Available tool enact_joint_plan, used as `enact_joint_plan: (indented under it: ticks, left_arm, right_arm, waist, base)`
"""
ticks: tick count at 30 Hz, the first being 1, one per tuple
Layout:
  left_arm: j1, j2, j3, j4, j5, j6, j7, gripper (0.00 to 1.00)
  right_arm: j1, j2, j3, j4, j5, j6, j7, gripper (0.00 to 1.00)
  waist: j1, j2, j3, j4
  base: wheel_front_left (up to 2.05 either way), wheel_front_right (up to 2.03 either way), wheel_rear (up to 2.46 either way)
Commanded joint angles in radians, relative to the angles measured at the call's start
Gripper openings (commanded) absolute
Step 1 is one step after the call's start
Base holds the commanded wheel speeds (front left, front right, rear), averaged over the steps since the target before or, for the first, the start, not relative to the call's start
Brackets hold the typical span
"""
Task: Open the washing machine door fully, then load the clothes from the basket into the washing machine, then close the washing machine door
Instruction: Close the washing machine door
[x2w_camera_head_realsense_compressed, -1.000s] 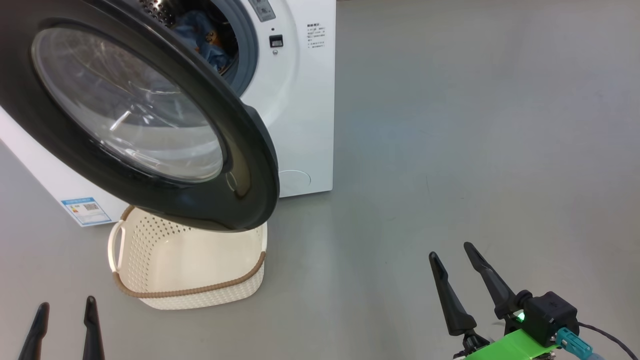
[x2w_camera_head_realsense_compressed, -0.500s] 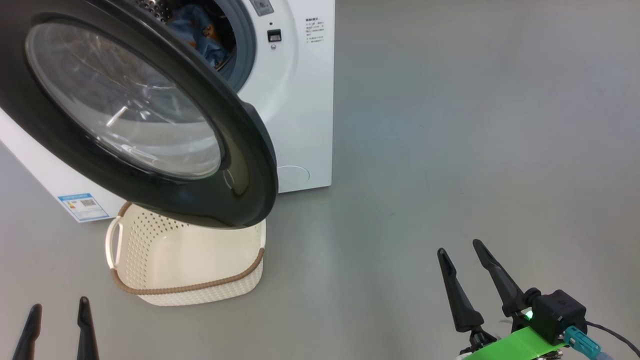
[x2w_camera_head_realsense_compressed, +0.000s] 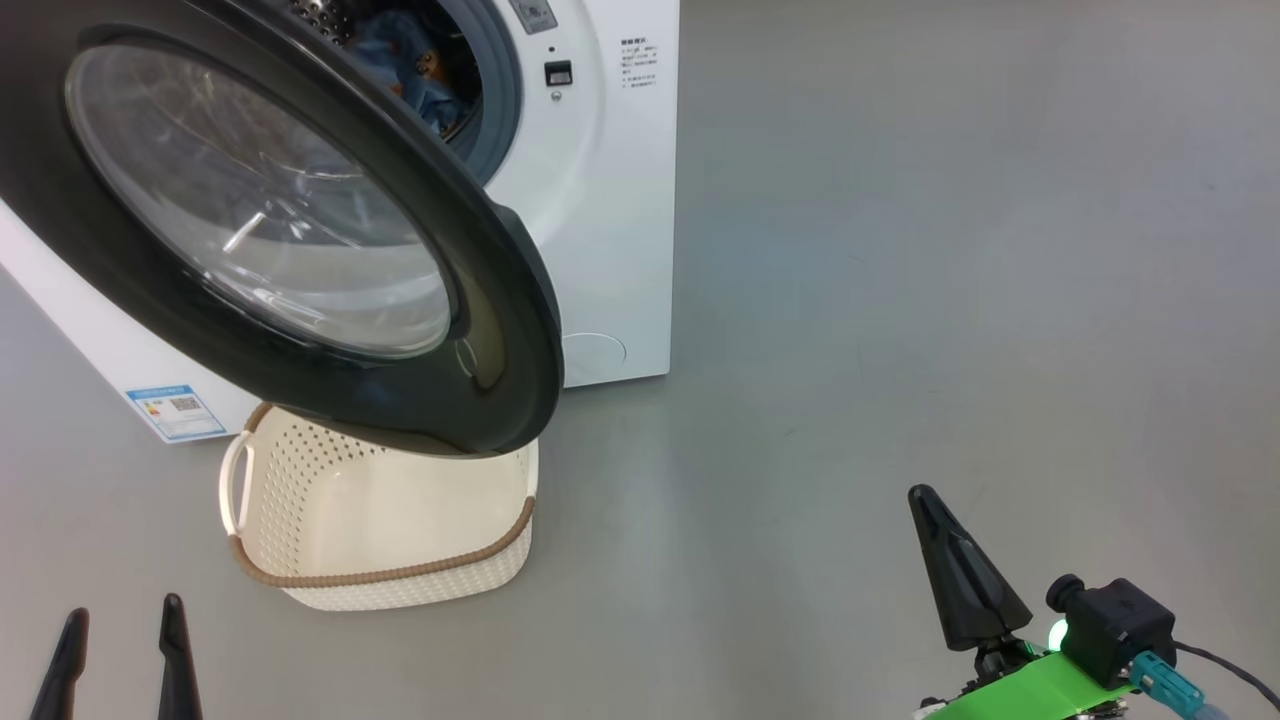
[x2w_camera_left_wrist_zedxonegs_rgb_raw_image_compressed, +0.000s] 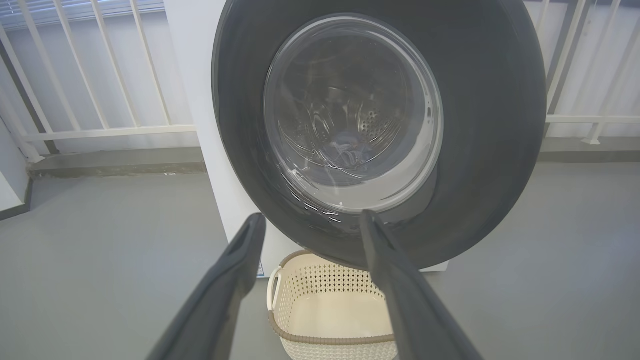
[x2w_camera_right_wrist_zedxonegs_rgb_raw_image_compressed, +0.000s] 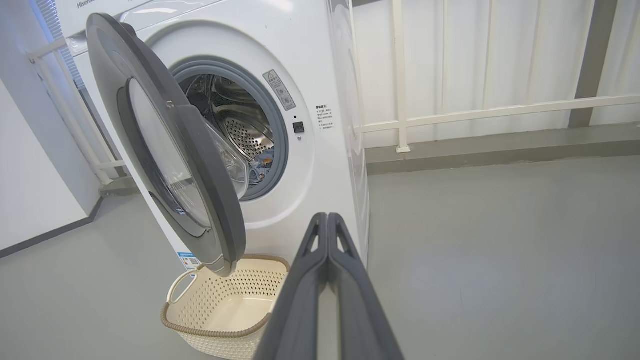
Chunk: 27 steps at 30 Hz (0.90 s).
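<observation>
The washing machine (x2w_camera_head_realsense_compressed: 610, 230) (x2w_camera_right_wrist_zedxonegs_rgb_raw_image_compressed: 325, 165) stands at the upper left with its black-rimmed door (x2w_camera_head_realsense_compressed: 300, 240) (x2w_camera_left_wrist_zedxonegs_rgb_raw_image_compressed: 380, 130) (x2w_camera_right_wrist_zedxonegs_rgb_raw_image_compressed: 170, 165) swung open over the basket (x2w_camera_head_realsense_compressed: 380, 520) (x2w_camera_left_wrist_zedxonegs_rgb_raw_image_compressed: 330, 310) (x2w_camera_right_wrist_zedxonegs_rgb_raw_image_compressed: 225, 305), whose visible inside is bare. Blue clothes (x2w_camera_head_realsense_compressed: 410, 60) (x2w_camera_right_wrist_zedxonegs_rgb_raw_image_compressed: 260, 162) lie inside the steel drum. My left gripper (x2w_camera_head_realsense_compressed: 120, 620) (x2w_camera_left_wrist_zedxonegs_rgb_raw_image_compressed: 310, 220) is open at the lower left, well short of the door, with nothing between its fingers. My right gripper (x2w_camera_head_realsense_compressed: 925, 500) (x2w_camera_right_wrist_zedxonegs_rgb_raw_image_compressed: 327, 217) is shut and holds nothing, low at the right, away from the machine.
Grey floor (x2w_camera_head_realsense_compressed: 950, 250) spreads wide to the right of the machine. White railings (x2w_camera_right_wrist_zedxonegs_rgb_raw_image_compressed: 480, 110) and a low ledge run behind it, and a white wall (x2w_camera_right_wrist_zedxonegs_rgb_raw_image_compressed: 30, 190) stands at its left. A blue energy label (x2w_camera_head_realsense_compressed: 175, 410) sits low on the machine's front.
My right gripper has shut, its two fingers now together. The head view shifted slightly; machine, door and basket keep their places.
</observation>
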<state>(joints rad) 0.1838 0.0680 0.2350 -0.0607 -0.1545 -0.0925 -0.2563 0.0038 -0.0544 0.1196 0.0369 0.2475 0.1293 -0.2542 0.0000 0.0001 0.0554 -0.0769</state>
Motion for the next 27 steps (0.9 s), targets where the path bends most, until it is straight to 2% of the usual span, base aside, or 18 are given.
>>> enact_joint_plan:
  ticks: [1,7,12,21,27]
  left_arm:
    - [-0.031,0.003,0.036,-0.027,0.004,-0.001,-0.005,1.0]
    - [-0.027,0.0,0.033,-0.026,0.009,-0.006,-0.005,1.0]
    - [-0.028,-0.002,0.028,-0.024,0.016,-0.012,-0.005,1.0]
    - [-0.034,-0.006,0.006,-0.008,0.014,-0.019,-0.006,1.0]
    - [-0.054,-0.011,-0.019,0.004,0.006,-0.022,-0.006,1.0]
  right_arm:
    - [-0.015,0.004,0.024,-0.031,0.0,0.001,-0.008,0.0]
    - [-0.025,0.004,0.021,-0.091,0.002,0.001,-0.008,0.0]
    - [-0.085,0.004,0.081,-0.24,-0.01,0.001,-0.008,0.0]
    - [-0.237,0.0,0.274,-0.399,-0.022,0.001,0.014,0.0]
    - [-0.335,0.001,0.423,-0.409,0.006,0.001,0.059,0.0]
  waist:
    - [0.0,-0.0001,-0.001,0.001]
    - [0.0,-0.0001,-0.001,0.006]
    - [0.0,-0.0001,0.001,0.018]
    - [0.0,-0.0001,0.008,0.058]
    - [0.0,-0.0001,0.032,0.108]
  base:
    - [0.0,0.0,0.0]
    - [0.0,0.0,0.0]
    - [0.0,0.0,0.0]
    - [0.0,0.0,0.0]
    - [0.0,0.0,0.0]
